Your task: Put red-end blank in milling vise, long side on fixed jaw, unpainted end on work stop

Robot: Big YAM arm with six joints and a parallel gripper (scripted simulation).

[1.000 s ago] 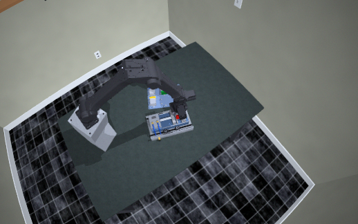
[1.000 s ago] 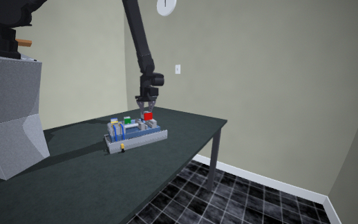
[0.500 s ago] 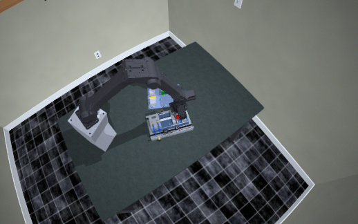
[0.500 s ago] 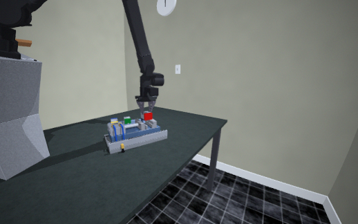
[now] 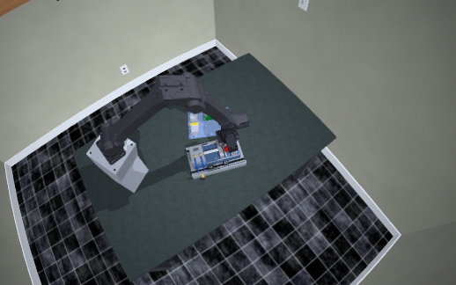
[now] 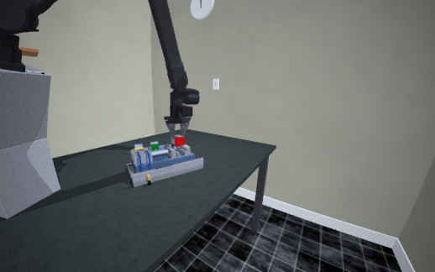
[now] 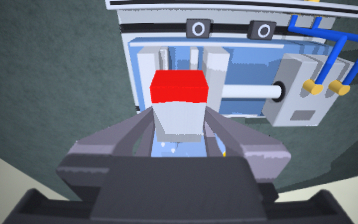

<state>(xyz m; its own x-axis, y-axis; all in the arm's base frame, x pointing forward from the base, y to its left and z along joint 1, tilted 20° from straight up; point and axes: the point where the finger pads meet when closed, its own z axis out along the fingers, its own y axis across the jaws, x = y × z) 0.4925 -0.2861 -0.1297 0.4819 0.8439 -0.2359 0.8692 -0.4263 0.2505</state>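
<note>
Now claw [image 7: 179, 131] gripping red-ended blank [image 7: 179, 107] — above vise [image 7: 300, 92]
</note>
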